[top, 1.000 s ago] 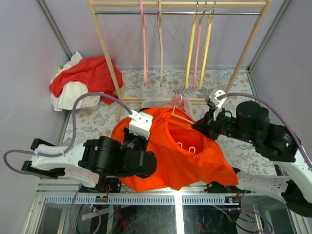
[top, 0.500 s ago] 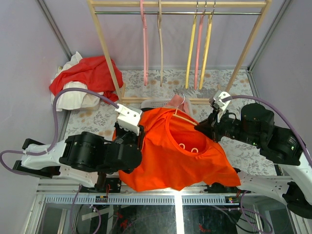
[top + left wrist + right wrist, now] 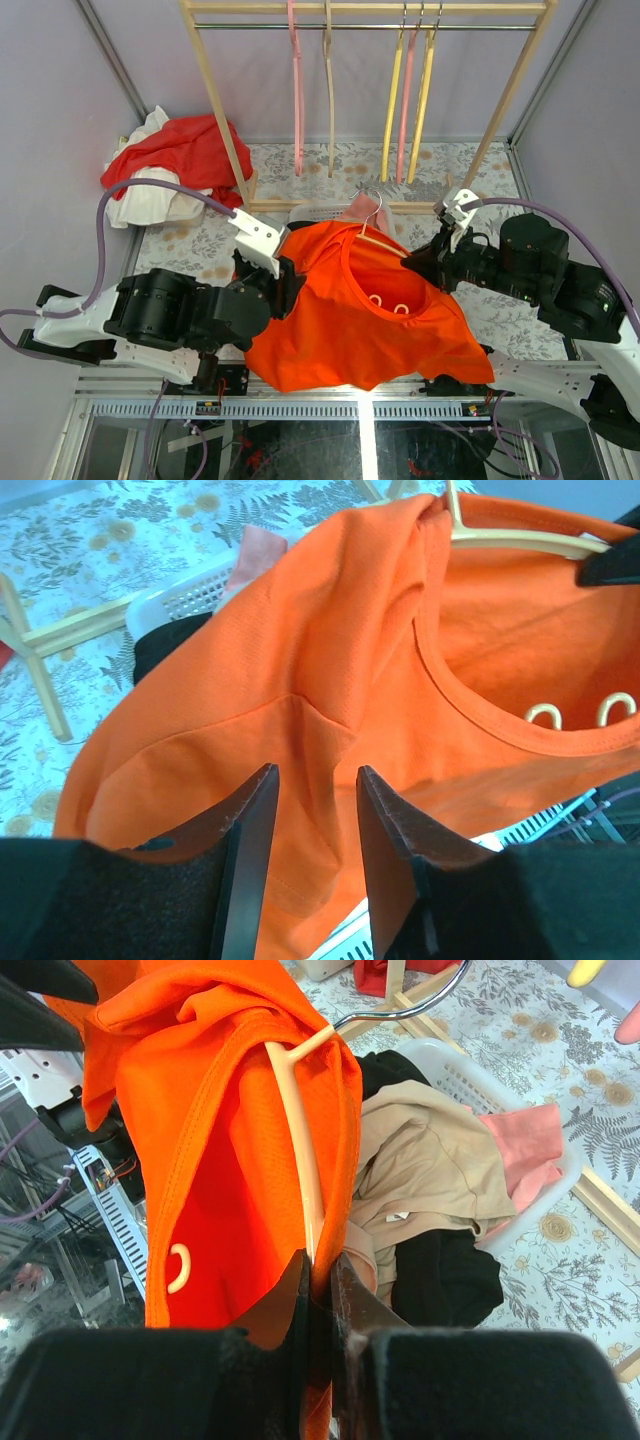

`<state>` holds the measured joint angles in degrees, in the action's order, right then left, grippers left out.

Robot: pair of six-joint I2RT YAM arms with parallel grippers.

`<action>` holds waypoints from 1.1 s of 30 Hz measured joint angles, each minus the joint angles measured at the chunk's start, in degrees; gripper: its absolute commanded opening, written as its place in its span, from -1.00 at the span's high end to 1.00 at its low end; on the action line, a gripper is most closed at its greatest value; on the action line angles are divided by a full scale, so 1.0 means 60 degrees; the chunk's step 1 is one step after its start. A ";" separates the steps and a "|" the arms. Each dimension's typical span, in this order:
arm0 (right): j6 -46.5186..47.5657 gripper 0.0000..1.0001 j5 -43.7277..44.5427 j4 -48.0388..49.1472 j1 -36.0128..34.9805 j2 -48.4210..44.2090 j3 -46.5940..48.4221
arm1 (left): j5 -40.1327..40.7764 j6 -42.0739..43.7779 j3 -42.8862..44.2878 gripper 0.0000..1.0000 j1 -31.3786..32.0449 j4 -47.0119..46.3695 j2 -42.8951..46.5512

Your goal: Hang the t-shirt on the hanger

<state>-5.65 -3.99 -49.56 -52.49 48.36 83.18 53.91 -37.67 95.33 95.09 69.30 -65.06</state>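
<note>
Cloth of the bright orange short-sleeved t-shirt (image 3: 370, 330) hangs in a loose heap on the near side of the white plastic laundry basket (image 3: 318, 211), its round neck gaping upward. The thin peach hanger (image 3: 300, 1140) with its silver hook runs inside that neck, the hook poking out toward the basket and two small loops of its lower bar showing through the opening. To the right of the basket, the right hand (image 3: 318, 1270) is pinched tight on one sloping arm of the hanger and holds it up with the shirt draped over it. To the left of the basket, the left hand (image 3: 315, 775) has its jaws apart with nothing between them, poised just over the shoulder and sleeve seam. The threading step seems to be under way: the hanger looks to be in, but the shoulders do not sit squarely yet. The next move probably calls for the left hand to take the cloth by the collar or shoulder and draw it over the hanger's free end while the right hand holds steady.
</note>
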 measured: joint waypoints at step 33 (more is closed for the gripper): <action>0.0018 1.00 -0.0280 -0.0022 0.0000 -0.0415 -0.0087 | 0.1654 0.2259 0.3661 1.00 -0.0015 -0.0335 -0.0896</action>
<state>-5.54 -5.67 -49.69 -52.49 45.87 82.65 63.83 -24.12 117.30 95.00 67.29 -70.43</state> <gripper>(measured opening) 0.090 0.003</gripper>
